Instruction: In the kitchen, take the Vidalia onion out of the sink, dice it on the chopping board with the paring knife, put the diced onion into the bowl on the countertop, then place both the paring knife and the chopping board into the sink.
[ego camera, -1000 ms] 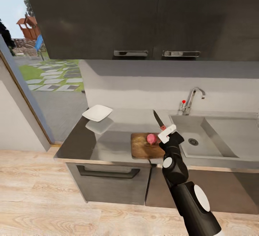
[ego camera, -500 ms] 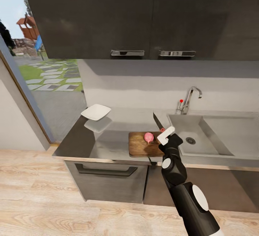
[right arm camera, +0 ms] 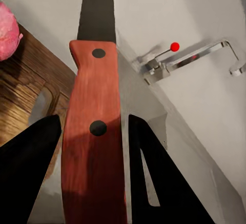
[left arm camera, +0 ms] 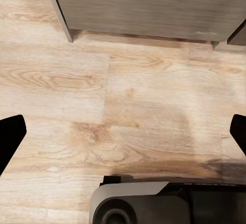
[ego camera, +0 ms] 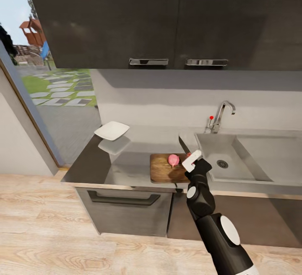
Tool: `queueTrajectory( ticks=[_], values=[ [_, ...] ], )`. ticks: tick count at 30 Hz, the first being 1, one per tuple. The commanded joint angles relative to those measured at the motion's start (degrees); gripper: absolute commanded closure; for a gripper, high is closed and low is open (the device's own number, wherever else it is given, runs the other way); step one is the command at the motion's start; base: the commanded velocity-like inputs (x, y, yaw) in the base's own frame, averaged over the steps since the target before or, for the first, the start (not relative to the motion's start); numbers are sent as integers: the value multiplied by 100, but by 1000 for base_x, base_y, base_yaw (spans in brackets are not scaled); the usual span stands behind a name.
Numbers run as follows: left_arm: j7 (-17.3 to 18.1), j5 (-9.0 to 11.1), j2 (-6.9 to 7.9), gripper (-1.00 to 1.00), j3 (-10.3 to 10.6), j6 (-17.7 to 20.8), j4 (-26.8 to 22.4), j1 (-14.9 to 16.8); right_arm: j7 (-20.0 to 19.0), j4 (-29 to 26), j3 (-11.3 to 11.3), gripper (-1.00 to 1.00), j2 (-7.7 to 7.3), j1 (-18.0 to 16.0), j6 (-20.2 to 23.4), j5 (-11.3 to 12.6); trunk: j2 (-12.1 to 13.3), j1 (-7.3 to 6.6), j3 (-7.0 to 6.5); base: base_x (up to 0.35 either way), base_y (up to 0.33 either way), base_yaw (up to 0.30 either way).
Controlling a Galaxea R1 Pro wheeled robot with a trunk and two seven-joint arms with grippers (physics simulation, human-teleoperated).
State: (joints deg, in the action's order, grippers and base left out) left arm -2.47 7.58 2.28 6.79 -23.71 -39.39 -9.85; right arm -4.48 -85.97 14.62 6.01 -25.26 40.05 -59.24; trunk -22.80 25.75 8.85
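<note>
One knife in play: our right gripper is clenched on the paring knife, reddish handle pinched between the dark fingers, dark blade pointing up and away over the right end of the chopping board. On that board sits the pink Vidalia onion, whole, just beside the blade. The board lies flat on the grey surface, touching nothing but the onion, with the sink just to its right; we see only the round drain in its basin. Over at the surface's left corner the white bowl stands well apart from the board, nothing visible in it. Our left gripper hangs spread wide over the wooden floor, holding nothing.
</note>
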Motion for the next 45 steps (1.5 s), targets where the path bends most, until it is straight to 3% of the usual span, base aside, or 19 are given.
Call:
queueTrajectory(
  ticks=[1,15,45],
  values=[
    [-26,59,9,-100,41,-11,-7,0,-46,37,5,100,4,-5,30,-67,-12,3,11,0,0,0],
    [-26,59,9,-100,41,-11,-7,0,-28,286,101,100,23,-5,21,-61,-12,3,11,135,127,0],
    [-26,59,9,-100,41,-16,10,0,-27,520,102,100,-4,-5,6,-61,-12,3,11,-31,-17,0]
  ],
)
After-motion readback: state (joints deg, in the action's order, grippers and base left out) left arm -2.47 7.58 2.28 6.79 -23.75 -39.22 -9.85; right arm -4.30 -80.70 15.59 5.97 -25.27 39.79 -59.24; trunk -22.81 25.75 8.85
